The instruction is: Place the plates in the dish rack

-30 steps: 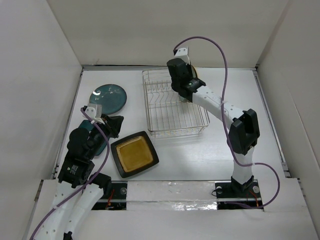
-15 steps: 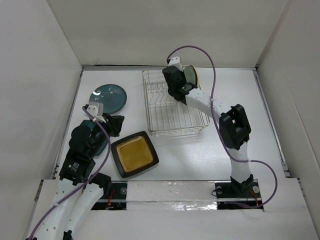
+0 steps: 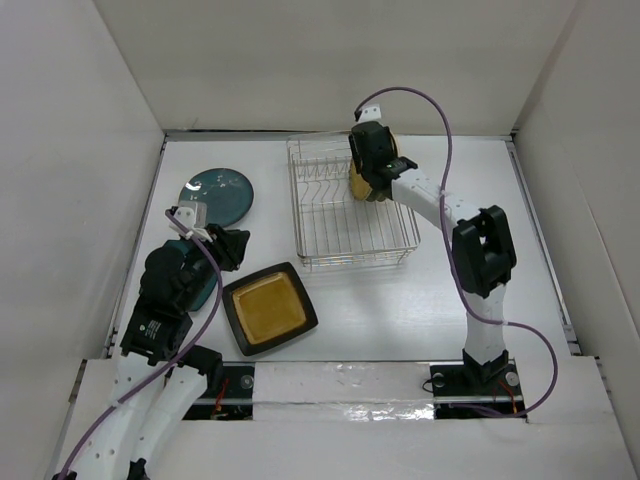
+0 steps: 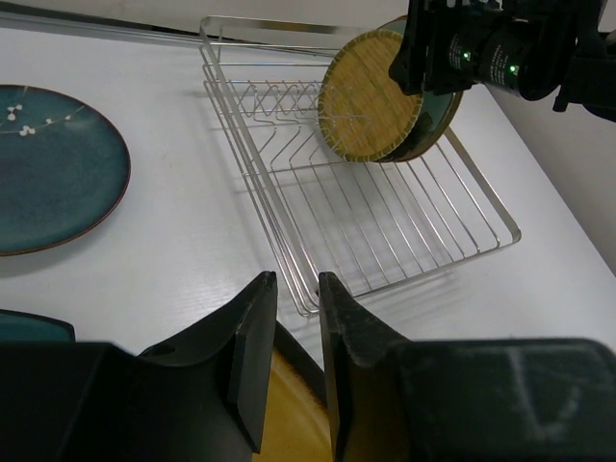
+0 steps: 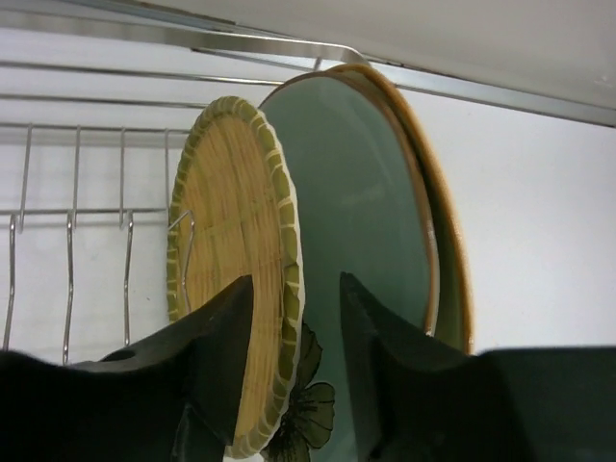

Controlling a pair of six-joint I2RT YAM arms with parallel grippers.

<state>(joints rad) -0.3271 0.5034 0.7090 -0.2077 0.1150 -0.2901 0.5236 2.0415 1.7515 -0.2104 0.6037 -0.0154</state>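
Observation:
The yellow grid-patterned plate [image 5: 226, 221] [image 4: 366, 96] stands on edge at the back right of the dish rack [image 3: 335, 225] [image 4: 385, 231]. It leans against the pale blue flowered plate [image 5: 356, 192], and a tan plate [image 5: 452, 241] stands behind that. My right gripper [image 5: 296, 281] [image 3: 377, 156] is open, its fingers straddling the yellow plate's rim without pressing it. My left gripper [image 4: 296, 277] [image 3: 232, 248] hangs over the left rim of the black square plate [image 3: 268, 308] [image 4: 293, 414], jaws parted by a narrow gap with nothing between them. One dark teal plate [image 3: 218, 195] [image 4: 48, 168] lies at the far left.
A second teal plate [image 3: 203, 287] lies mostly hidden under my left arm. White walls close in the table on three sides. The rack's front rows of tines [image 4: 289, 106] hold nothing.
My right gripper has opened and let go of the yellow plate, which now stands in the rack. The right arm came down at the rack's back right. My left jaws have parted slightly.

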